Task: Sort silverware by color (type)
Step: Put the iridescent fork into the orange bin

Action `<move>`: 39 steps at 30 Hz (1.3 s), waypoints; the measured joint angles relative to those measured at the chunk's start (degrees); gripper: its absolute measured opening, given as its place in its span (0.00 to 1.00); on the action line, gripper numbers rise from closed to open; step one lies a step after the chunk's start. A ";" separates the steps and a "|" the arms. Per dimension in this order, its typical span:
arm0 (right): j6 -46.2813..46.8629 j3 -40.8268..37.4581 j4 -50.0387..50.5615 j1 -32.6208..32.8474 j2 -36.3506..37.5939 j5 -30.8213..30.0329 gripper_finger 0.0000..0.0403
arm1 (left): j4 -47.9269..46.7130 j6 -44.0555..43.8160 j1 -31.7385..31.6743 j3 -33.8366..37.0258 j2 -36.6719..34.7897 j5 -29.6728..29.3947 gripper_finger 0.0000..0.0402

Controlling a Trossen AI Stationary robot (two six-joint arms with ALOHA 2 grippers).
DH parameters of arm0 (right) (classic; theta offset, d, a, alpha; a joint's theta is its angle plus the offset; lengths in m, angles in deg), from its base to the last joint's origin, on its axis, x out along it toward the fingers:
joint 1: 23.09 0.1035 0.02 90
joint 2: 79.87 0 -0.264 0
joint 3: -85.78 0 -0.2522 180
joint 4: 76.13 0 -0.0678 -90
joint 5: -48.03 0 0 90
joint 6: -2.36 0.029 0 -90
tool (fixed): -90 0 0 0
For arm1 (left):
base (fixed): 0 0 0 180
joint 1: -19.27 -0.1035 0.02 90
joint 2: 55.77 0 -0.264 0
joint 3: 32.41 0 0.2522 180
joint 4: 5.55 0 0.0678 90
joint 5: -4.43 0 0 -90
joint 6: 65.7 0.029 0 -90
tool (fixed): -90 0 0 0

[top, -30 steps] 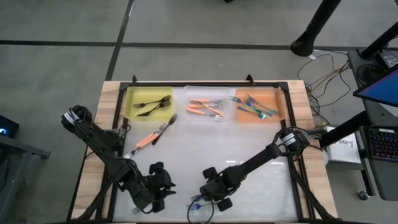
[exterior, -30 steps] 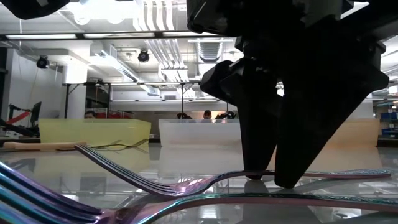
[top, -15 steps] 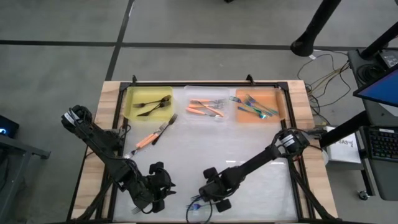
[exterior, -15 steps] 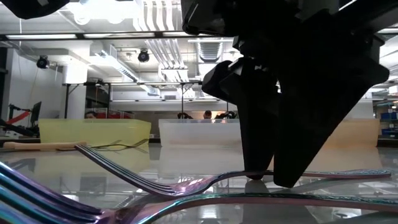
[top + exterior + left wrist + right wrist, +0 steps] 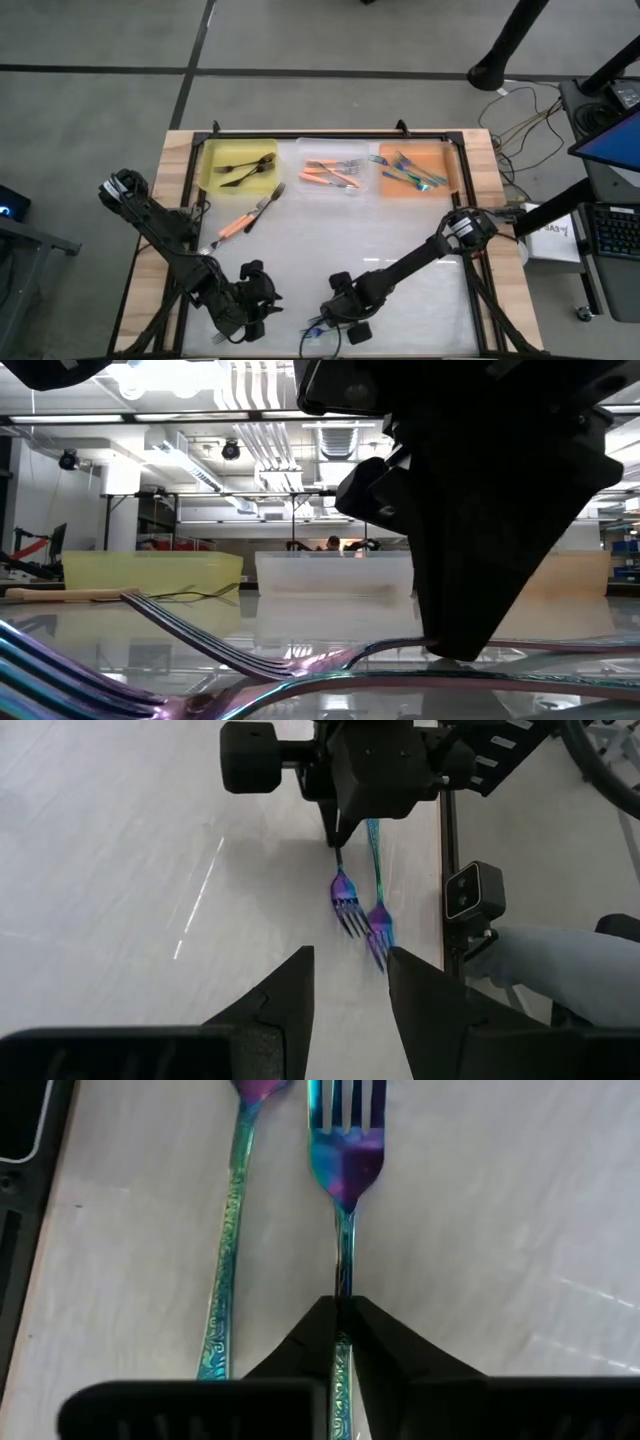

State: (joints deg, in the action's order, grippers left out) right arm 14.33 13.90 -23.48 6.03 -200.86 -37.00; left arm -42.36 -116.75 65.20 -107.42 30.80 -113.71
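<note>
Two iridescent blue-purple forks lie side by side near the table's front edge, one (image 5: pixel 345 1170) under my right gripper (image 5: pixel 343 1320), the other (image 5: pixel 225 1280) beside it. My right gripper (image 5: pixel 335 322) is shut on the first fork. To its left my left gripper (image 5: pixel 258 298) stands open over bare table, with nothing between its fingers (image 5: pixel 345 990). At the far edge, black forks lie in a yellow tray (image 5: pixel 212 172), orange-handled ones in a clear tray (image 5: pixel 335 185) and blue ones in an orange tray (image 5: pixel 440 162). My right gripper pinches the fork's slim handle just behind the head (image 5: pixel 343 1285) between its two fingertips (image 5: pixel 455 645). The fingers come from above, slanting down, one on each side of the handle. The fork lies flat on the table, tines toward the table's left side.
Two loose orange-handled forks (image 5: pixel 245 215) lie on the table left of centre, below the yellow tray. A black frame (image 5: pixel 470 270) borders the white table. A small camera block (image 5: pixel 472 898) sits at the front edge beside the forks.
My right gripper has shut on the fork's handle; a second ago its two fingertips stood apart on either side of it. The fork still lies where it was.
</note>
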 joint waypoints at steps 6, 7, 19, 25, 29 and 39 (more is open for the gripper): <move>0.04 0.04 0.00 0.02 0.02 -0.09 0.03 | 0.00 0.00 0.00 0.00 0.00 -0.02 0.27; 0.04 0.04 0.07 0.02 0.16 -0.25 0.03 | 0.00 0.00 0.00 0.00 0.00 0.00 0.27; 0.09 0.09 9.23 -0.63 12.64 -19.13 0.02 | 0.15 3.55 -0.07 -0.02 0.00 -11.99 0.27; 0.11 0.09 11.33 -1.32 20.76 -34.41 0.02 | 0.61 5.11 -0.73 -0.02 0.00 -29.00 0.27; -0.02 0.09 11.93 -3.12 25.19 -39.31 0.03 | 1.54 4.62 -1.55 -0.02 0.07 -40.07 0.27; -4.32 0.02 10.35 -5.93 26.84 -53.42 0.03 | 8.91 7.76 -4.05 -0.07 0.42 -53.01 0.27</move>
State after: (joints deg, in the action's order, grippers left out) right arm 10.01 13.93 -13.13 0.11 -174.02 -90.42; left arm -33.46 -108.99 61.16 -107.49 31.21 -166.73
